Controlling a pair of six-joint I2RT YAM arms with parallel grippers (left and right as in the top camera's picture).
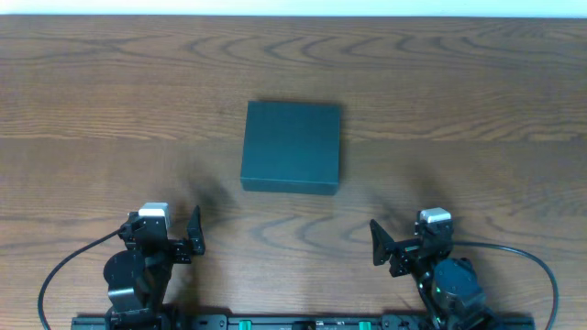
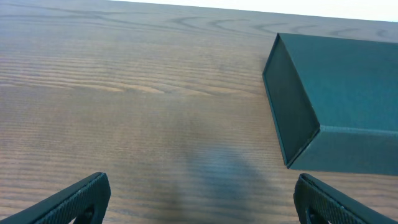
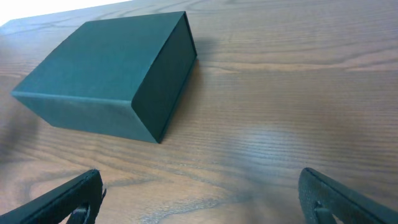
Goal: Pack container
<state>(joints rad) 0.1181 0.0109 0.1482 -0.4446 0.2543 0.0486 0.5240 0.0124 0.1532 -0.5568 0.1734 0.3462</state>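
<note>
Recording a dark teal-black, matte, rectangular cardboard container lying flat on a brown wood-grain table, roughly central across the width and somewhat toward the far side from the arms. Noting its top face sitting level and unbroken, with the lid down. Finding it standing free, touching neither arm.

Recording the black two-finger left gripper sitting near the front edge of the table, to the left of the container and well apart from it. Finding its fingers spreading wide and gripping nothing. Confirming the same from the left wrist view: seeing the left gripper gaping wide, with its ribbed fingertips showing only at the bottom corners and bare wood lying between them. Seeing the container sitting at the upper right of that view, one vertical corner turning toward the camera, ahead of the gap and off to its right.

Recording the matching black right gripper sitting near the front edge, to the right of the container and likewise well apart from it. Finding it also spreading wide and gripping nothing. Confirming from the right wrist view: seeing the right gripper gaping over bare table, and the container sitting at the upper left, ahead of the gap and off to its left.

Noting black cables looping outward from both arm bases, and a dark rail running along the near edge between them.
</note>
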